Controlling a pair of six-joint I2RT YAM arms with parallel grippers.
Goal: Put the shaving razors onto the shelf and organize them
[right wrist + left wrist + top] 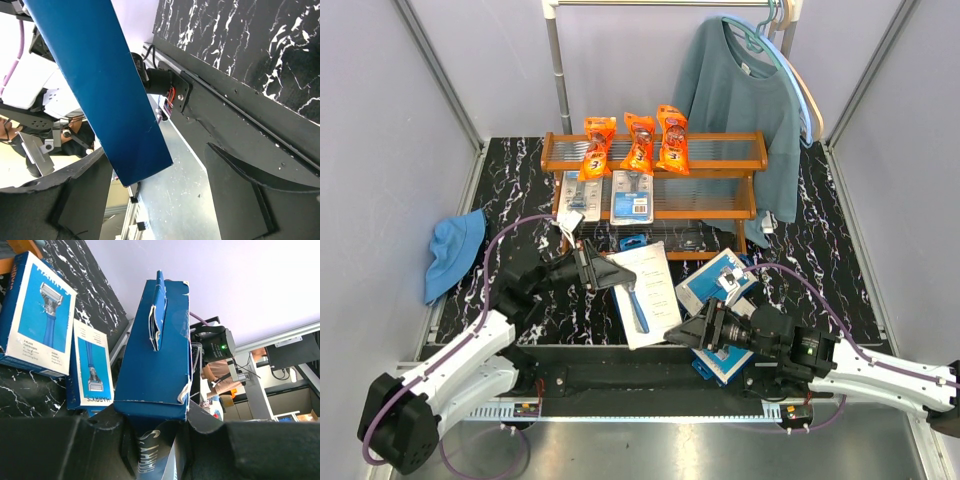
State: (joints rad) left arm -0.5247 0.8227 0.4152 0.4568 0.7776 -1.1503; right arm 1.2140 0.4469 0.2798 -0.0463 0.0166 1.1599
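The flat blue razor box [642,288], white back up and hang tab torn, hangs tilted over the table [516,190] before the shelf [725,139], one end clenched in the left fingers [55,450], its other corner between the wide-spread right fingers [250,200].

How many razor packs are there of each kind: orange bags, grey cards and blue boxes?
Orange bags: 3
Grey-blue cards: 2
Blue boxes: 3
Total: 8
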